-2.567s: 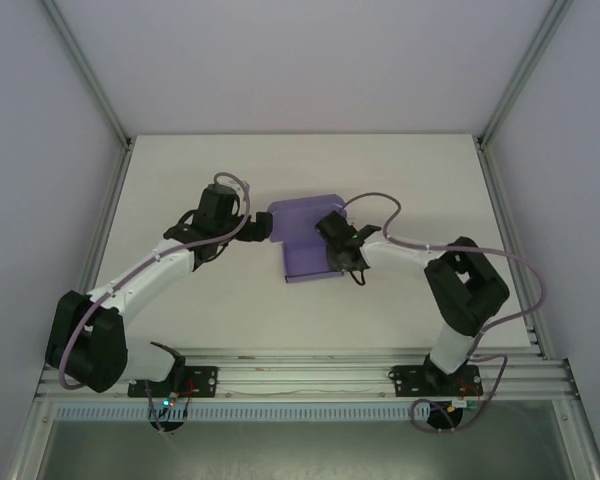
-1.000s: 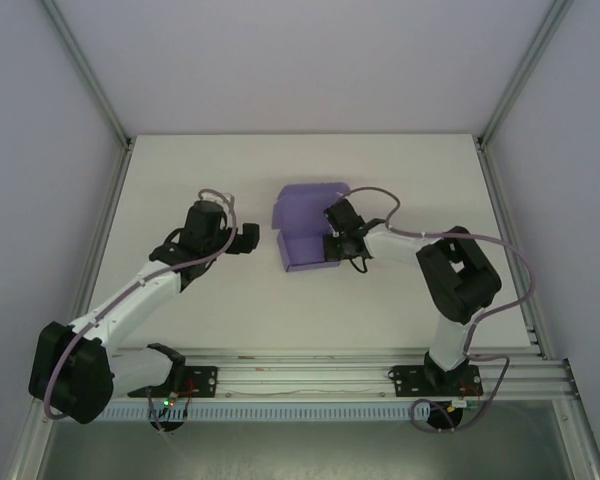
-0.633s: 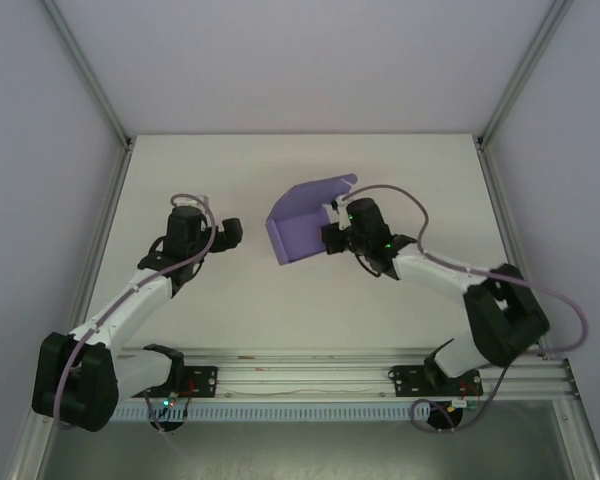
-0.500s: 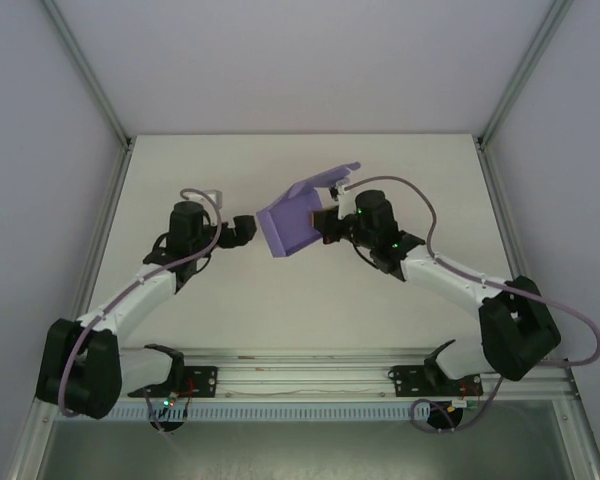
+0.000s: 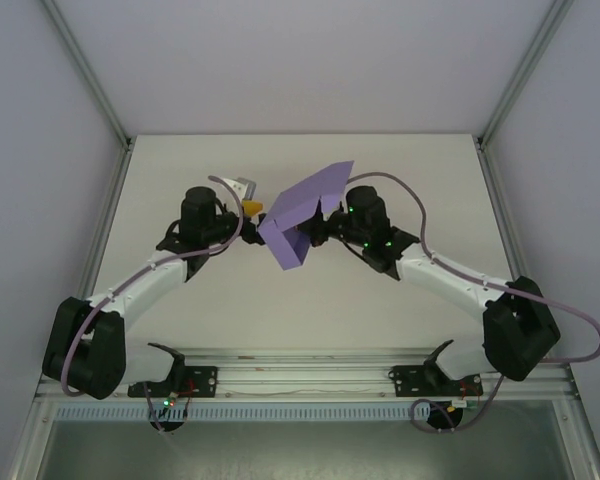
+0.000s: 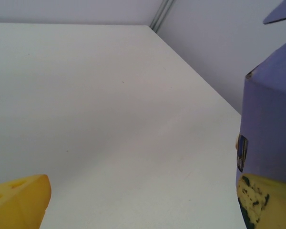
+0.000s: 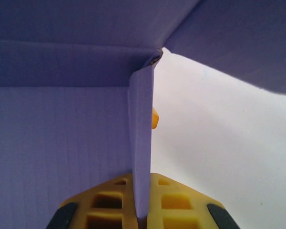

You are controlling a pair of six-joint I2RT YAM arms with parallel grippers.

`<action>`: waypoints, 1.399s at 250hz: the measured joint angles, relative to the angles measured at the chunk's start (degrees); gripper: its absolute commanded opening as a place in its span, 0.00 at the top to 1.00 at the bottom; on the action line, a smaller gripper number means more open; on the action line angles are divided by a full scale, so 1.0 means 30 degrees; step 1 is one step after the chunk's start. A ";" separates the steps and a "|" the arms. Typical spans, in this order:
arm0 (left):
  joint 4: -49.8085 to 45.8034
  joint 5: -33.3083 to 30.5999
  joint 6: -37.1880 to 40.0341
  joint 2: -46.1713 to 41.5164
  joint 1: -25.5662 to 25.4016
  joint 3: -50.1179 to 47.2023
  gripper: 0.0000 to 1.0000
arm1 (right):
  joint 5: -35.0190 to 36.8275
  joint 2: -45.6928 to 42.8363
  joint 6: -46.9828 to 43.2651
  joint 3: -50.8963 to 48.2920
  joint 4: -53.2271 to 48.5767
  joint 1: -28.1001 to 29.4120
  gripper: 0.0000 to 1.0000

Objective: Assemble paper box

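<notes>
Over the middle of the white table (image 5: 180, 170), as seen from the top external camera, the paper box (image 5: 302, 210) is shown as a partly folded purple card piece, tilted steeply with one pointed flap directed toward the far side. The right hand (image 5: 315, 228) is placed against its right side and the left hand (image 5: 252, 210) just beside its left edge; whether the lowest corner rests on the table cannot be told. From the left wrist camera, the two yellow fingers (image 6: 19, 202) of the left hand are seen spread wide at the lower corners of the picture, with nothing clamped between them. A purple wall of the paper box (image 6: 269, 129) is seen directly above the finger on the right side of that picture, though contact cannot be confirmed. From the right wrist camera, the right hand (image 7: 142, 193) is seen closed on a thin upright panel of the paper box (image 7: 62, 143), which is pinched edge-on between the yellow fingers (image 7: 102, 200). Folded purple flaps are spread above, and bare table (image 7: 219, 152) is visible to the right.
</notes>
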 measured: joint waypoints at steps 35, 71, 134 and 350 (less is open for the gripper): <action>-0.0634 -0.0911 0.0539 0.0051 0.0189 0.0444 0.00 | 0.3111 0.0568 -0.0138 0.1202 -0.1362 0.0940 1.00; -0.1464 -0.1996 0.1005 0.0299 0.0408 0.1129 0.00 | 0.7774 0.1494 0.0095 0.2841 -0.2783 0.2208 0.97; -0.2426 -0.4663 0.1268 0.0211 0.0015 0.1158 0.00 | 1.1220 0.1661 0.1275 0.3009 -0.3271 0.2667 1.00; -0.9275 -1.5497 -0.2193 -0.2557 0.1945 0.0270 0.00 | 1.3012 0.7992 1.0076 0.2448 -1.2196 0.0882 0.91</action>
